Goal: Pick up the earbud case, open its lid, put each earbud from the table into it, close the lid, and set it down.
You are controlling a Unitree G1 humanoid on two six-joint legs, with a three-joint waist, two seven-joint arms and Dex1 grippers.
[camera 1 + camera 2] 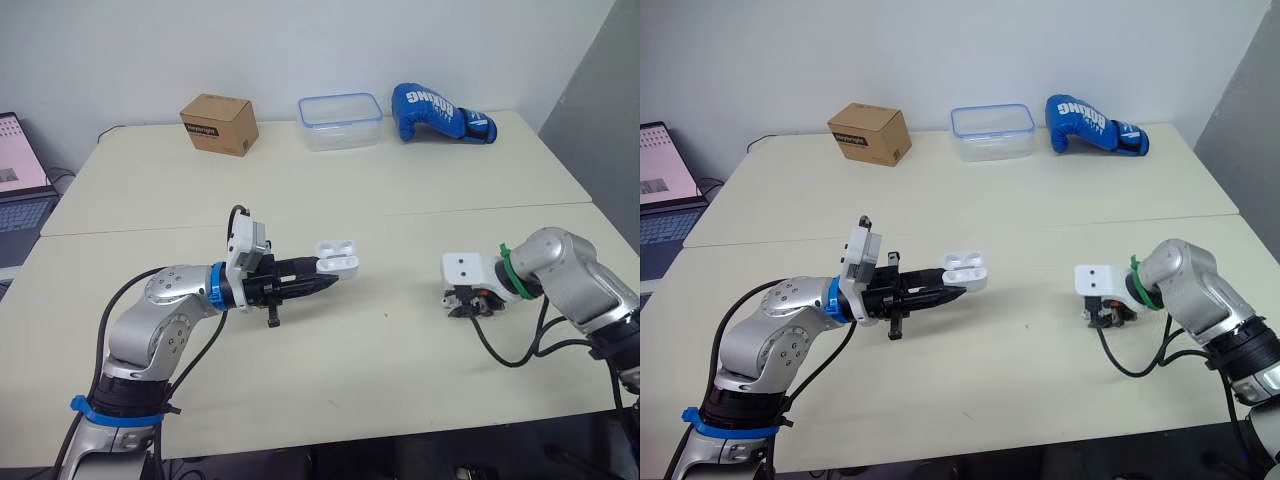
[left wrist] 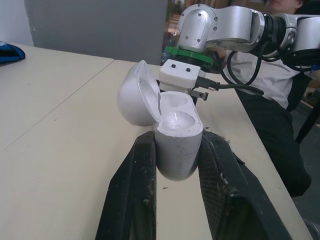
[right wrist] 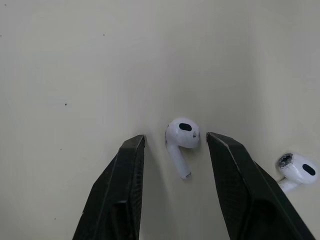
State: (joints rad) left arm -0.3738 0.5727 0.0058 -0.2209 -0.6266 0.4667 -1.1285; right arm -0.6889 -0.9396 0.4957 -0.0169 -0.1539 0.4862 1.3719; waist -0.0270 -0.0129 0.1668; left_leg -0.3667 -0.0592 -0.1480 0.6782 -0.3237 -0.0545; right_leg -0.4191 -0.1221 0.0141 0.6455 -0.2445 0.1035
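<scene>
My left gripper [image 1: 325, 283] is shut on the white earbud case [image 1: 338, 260], held above the middle of the table with its lid swung open. In the left wrist view the case [image 2: 172, 135] sits between the two black fingers and both its wells look empty. My right gripper [image 3: 175, 142] points down at the table on the right, open, its fingers either side of a white earbud [image 3: 181, 141]. A second earbud [image 3: 296, 171] lies just beside it. From the head, one earbud peeks out beside the right gripper [image 1: 470, 303].
At the table's far edge stand a cardboard box [image 1: 218, 124], a clear plastic container [image 1: 340, 121] and a blue boxing glove [image 1: 440, 113]. A laptop [image 1: 20, 180] sits off the left side. A seam [image 1: 400, 212] crosses the table.
</scene>
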